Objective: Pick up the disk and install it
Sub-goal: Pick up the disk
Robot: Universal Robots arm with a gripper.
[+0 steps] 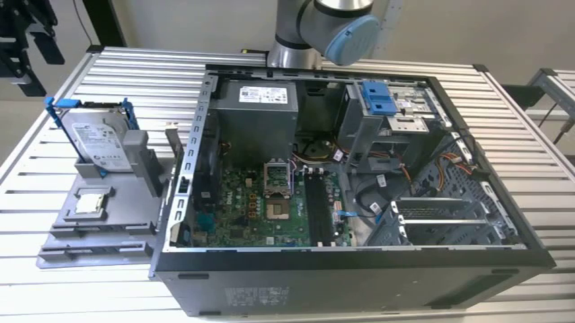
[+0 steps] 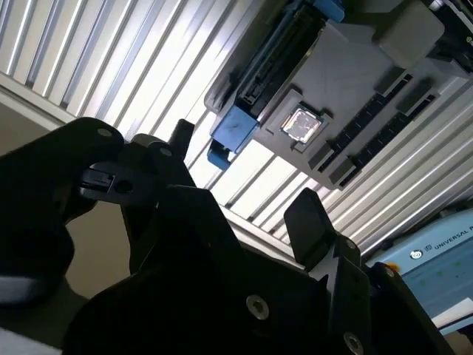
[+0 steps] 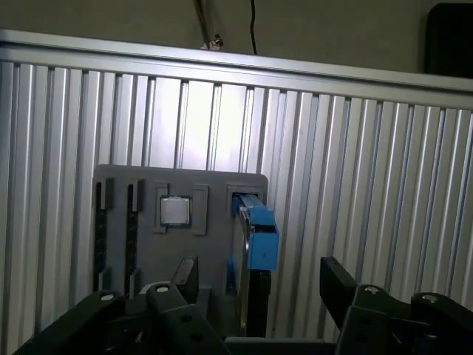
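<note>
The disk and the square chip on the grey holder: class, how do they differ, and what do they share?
The disk is rectangular and larger; the chip is square. The disk stands on edge; the chip lies flat. The disk has blue rails; the chip none. Both are silvery and sit on the grey holder.

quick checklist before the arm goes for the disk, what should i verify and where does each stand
1. Empty gripper: ok, fingers apart, nothing gripped.
2. Seated disk: ok, upright in the grey fixture, at the exterior view's left of the case.
3. Aim: ok, in the first wrist view the disk's blue-railed edge shows beyond the gap between the fingers.
4. Separate processor chip: ok, flat in its own pocket, apart from the disk.
5. Open case: ok.
6. Free bay under the blue latch: cannot tell.
</note>
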